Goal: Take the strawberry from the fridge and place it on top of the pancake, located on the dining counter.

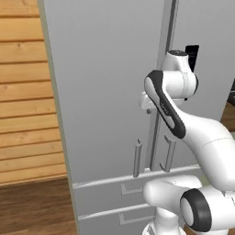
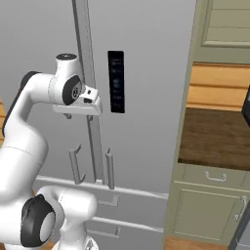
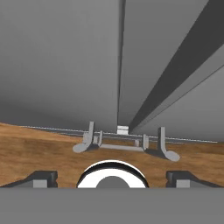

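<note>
The fridge [image 1: 101, 92] is a tall light-grey double-door unit with a black panel [image 2: 116, 81] on its right door. Two vertical bar handles [image 1: 137, 158] flank the centre seam, above two drawers. My gripper [image 2: 79, 116] hangs close in front of the seam, above the handles, and points down along the doors. In the hand view my gripper [image 3: 113, 177] is open, with its fingertips [image 3: 41, 177] far apart and nothing between them. A dark gap runs along the seam there. The strawberry is hidden. The pancake and the dining counter are out of view.
A wood-plank wall [image 1: 23, 92] and wood floor [image 1: 32, 206] lie left of the fridge. To its right stand green cabinets [image 2: 205, 210] with a dark brown worktop [image 2: 215, 136]. My own arm fills the space just before the fridge drawers [image 1: 105, 193].
</note>
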Robot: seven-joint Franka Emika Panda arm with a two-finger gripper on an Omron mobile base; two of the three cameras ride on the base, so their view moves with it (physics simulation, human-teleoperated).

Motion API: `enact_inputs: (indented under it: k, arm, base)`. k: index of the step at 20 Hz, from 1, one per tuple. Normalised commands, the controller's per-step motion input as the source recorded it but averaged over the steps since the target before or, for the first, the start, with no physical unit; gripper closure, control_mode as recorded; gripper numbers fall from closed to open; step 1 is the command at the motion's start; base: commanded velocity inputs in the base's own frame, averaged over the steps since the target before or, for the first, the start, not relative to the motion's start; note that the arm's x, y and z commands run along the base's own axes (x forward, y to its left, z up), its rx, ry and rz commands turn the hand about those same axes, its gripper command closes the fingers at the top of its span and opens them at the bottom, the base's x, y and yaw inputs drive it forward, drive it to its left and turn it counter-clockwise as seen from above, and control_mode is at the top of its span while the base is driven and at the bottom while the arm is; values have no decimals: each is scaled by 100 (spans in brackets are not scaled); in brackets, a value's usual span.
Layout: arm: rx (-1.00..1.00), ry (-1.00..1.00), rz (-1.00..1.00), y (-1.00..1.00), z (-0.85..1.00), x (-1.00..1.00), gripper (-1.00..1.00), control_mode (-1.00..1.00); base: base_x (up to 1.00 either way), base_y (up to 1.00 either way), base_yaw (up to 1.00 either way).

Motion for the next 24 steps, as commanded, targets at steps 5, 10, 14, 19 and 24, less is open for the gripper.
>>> enact_inputs:
  k: [5, 10, 14, 19, 24]
  arm:
    - [0, 0, 0, 0, 0, 0, -100, 100]
    - [0, 0, 0, 0, 0, 0, -100, 100]
    - [0, 0, 0, 0, 0, 0, -100, 100]
    - [0, 0, 0, 0, 0, 0, -100, 100]
    - [0, 0, 0, 0, 0, 0, -100, 100]
  base:
    - [0, -17, 0]
    - [0, -19, 0]
    - [0, -35, 0]
    - [0, -36, -1]
    - [0, 0, 0]
